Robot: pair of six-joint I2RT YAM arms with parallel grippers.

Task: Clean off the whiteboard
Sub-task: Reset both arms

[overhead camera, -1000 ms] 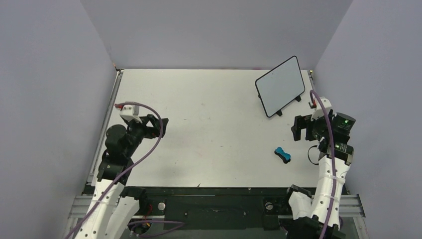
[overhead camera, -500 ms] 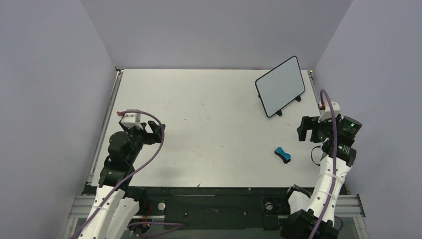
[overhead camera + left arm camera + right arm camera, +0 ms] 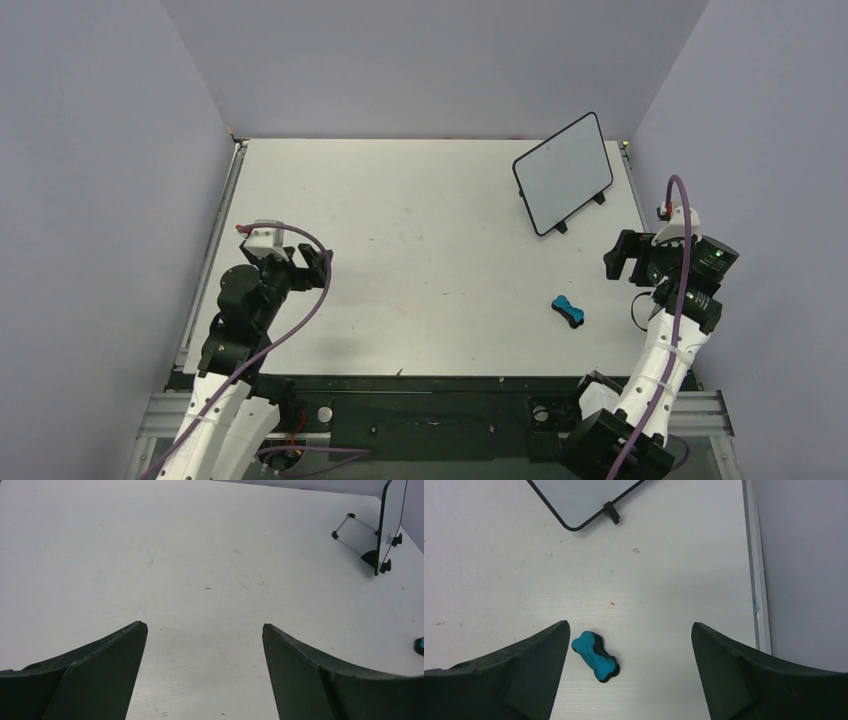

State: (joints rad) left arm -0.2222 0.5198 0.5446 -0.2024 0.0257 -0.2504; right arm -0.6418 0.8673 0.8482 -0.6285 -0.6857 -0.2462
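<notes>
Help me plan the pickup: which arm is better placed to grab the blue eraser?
Right. The right claw, open, hangs near the eraser, which shows in its wrist view; the left claw sits across the table, far from it. The whiteboard is also on the right.

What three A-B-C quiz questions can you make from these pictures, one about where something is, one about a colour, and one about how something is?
1. Where is the whiteboard?
A. At the far right of the table
B. At the near left corner
C. Lying flat in the middle

2. What colour is the eraser?
A. Red
B. Blue
C. Yellow

3. How is the right end effector?
A. Shut on the eraser
B. Shut on the whiteboard
C. Open and empty

Answers: 1 A, the top view shows it propped up at the far right. 2 B, it looks bright blue in the right wrist view. 3 C, its fingers stand wide apart, holding nothing.
</notes>
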